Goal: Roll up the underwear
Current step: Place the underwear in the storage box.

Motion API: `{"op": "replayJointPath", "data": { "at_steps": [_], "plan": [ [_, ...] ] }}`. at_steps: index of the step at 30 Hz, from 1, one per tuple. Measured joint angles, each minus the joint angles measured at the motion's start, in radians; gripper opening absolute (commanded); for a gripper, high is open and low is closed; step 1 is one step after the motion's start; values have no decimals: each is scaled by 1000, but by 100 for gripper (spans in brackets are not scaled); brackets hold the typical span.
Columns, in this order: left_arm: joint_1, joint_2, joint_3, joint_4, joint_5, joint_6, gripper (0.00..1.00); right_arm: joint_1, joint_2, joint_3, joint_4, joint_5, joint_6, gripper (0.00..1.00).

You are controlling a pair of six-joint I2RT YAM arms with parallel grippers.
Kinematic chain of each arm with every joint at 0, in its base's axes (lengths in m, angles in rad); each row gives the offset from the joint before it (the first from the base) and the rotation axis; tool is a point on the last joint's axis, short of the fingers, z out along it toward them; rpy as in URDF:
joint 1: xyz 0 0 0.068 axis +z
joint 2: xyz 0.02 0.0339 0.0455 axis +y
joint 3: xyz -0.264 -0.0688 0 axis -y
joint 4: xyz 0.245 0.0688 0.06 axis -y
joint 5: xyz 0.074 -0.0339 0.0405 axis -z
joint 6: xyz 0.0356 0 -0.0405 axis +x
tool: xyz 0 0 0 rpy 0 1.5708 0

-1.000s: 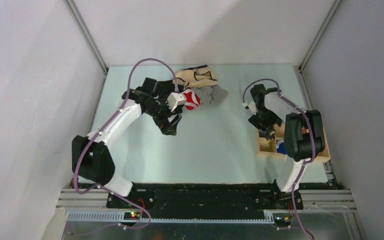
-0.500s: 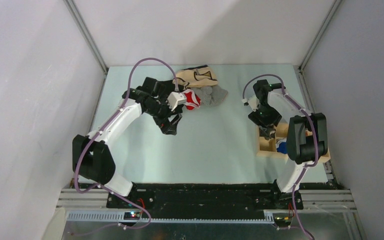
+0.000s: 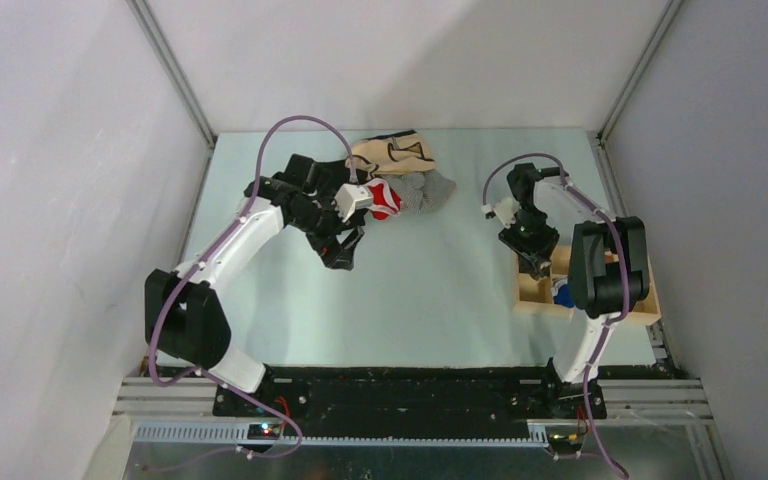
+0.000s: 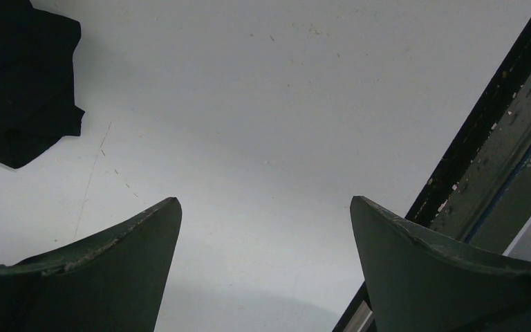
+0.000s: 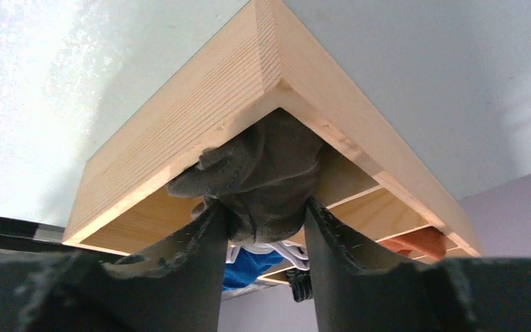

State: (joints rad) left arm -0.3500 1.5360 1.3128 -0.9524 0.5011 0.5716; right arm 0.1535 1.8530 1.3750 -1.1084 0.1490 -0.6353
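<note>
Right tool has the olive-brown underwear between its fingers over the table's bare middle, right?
No, not there. The right tool has the underwear between its fingers at the corner of the wooden box; the right wrist view shows it.

The pale green table [image 3: 440,290] carried a wooden box [image 3: 533,294] at its right edge. Well left of the box, toward the far edge, lay a beige garment [image 3: 395,152] with dark trim. A grey garment [image 3: 432,192] lay nearest the box, a red-and-white piece [image 3: 385,200] just beyond it, and a black garment [image 4: 21,76] farther off.

Left arm [image 3: 250,235] extended forward, left jaws wide apart; right arm [image 3: 600,270] folded, right jaws pinching underwear [image 5: 263,173].
</note>
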Motion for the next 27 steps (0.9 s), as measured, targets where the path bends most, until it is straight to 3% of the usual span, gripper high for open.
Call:
{"op": "replayJointPath", "data": {
  "at_steps": [4,5,7,17,23,27],
  "plan": [
    [4,1,0,-3,-1,2,99,-15,26,10,-1,-10,-37,19],
    [6,2,0,-5,-2,3,99,-20,32,11,-1,-16,-50,6],
    [7,5,0,-14,-8,5,99,-29,35,11,0,-27,-78,0],
    [10,43,41,-103,-50,34,99,-48,-18,-106,108,-69,-245,0],
    [10,50,72,-119,-62,50,99,-18,-29,-148,152,-11,-277,0],
    [10,50,73,-119,-62,58,99,27,-29,-188,202,128,-299,19]
  ]
}}
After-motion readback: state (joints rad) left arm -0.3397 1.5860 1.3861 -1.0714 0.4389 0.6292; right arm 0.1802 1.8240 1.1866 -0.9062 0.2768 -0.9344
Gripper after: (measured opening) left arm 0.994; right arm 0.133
